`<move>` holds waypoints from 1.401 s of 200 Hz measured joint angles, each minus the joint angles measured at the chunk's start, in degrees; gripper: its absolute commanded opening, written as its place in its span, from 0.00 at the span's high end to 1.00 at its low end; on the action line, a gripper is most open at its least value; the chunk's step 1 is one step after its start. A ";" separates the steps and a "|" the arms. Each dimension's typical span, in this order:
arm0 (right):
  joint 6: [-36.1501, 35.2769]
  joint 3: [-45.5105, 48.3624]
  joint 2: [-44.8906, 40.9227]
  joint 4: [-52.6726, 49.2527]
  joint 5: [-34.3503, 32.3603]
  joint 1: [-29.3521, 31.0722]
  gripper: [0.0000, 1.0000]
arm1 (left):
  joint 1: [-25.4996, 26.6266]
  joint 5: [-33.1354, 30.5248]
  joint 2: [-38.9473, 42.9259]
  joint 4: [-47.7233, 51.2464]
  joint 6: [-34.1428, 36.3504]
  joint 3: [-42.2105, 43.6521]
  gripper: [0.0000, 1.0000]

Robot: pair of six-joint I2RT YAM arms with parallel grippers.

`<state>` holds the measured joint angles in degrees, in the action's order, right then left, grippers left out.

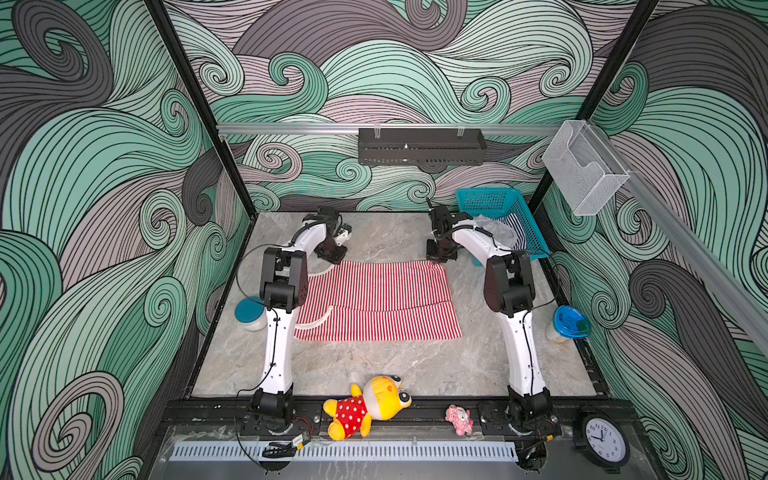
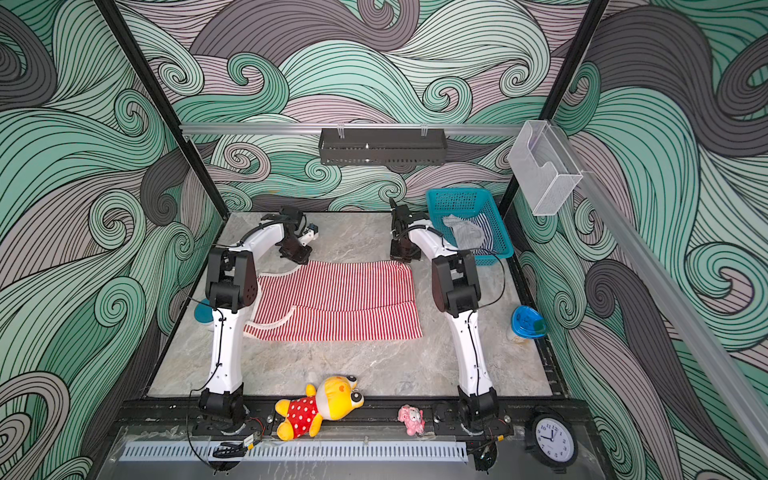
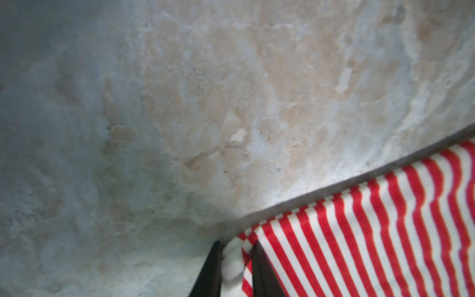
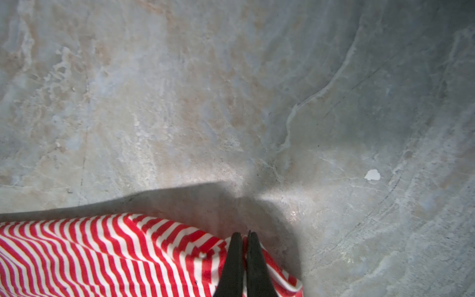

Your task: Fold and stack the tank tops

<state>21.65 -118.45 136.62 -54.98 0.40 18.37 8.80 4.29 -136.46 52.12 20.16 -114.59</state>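
Surface: grey-beige marbled tabletop, with both white-and-black arms reaching to its far half

Red-and-white thin-striped knit tank top: lies spread in the middle of the tabletop in both top views. Its white-trimmed armholes face the left arm's side and its straight hem faces the right arm's side. A cloth edge runs across it from side to side, nearer the front, so the near strip lies as a separate layer

Left gripper: at the far left corner of the red-and-white top. In the left wrist view its two black fingers stand either side of a bunched, white-trimmed corner. Cloth fills the narrow gap, and the claw is still closing on that corner

Right gripper: at the far right corner of the same top. In the right wrist view its fingers are pressed almost together with a sliver of striped cloth pinched between them. This claw is closed on the fabric. The corner is raised slightly and throws a shadow on the marble

Navy-and-white striped tank top: crumpled inside the teal perforated plastic basket at the far right corner of the tabletop, partly hidden by the right arm. It lies well apart from the red-and-white top
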 measured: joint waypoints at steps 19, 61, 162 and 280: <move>0.00 0.00 0.00 0.00 0.00 0.00 1.00 | 0.00 -0.02 0.00 0.07 -0.02 0.00 0.98; 0.00 2.49 -1.77 1.25 -0.61 -0.13 1.00 | 0.00 -0.85 0.74 -1.18 -0.52 1.36 1.00; -0.17 22.73 -18.12 13.22 -0.35 -1.70 1.00 | -0.04 -0.83 18.56 -6.95 -3.32 19.17 1.00; 1.11 41.53 -30.60 21.18 4.11 -1.68 1.00 | -0.02 2.67 31.04 -8.66 -3.32 37.20 1.00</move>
<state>22.76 -76.93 106.02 -33.80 4.51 16.69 8.78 6.96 -105.43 43.46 16.84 -77.38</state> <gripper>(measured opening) 0.054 0.050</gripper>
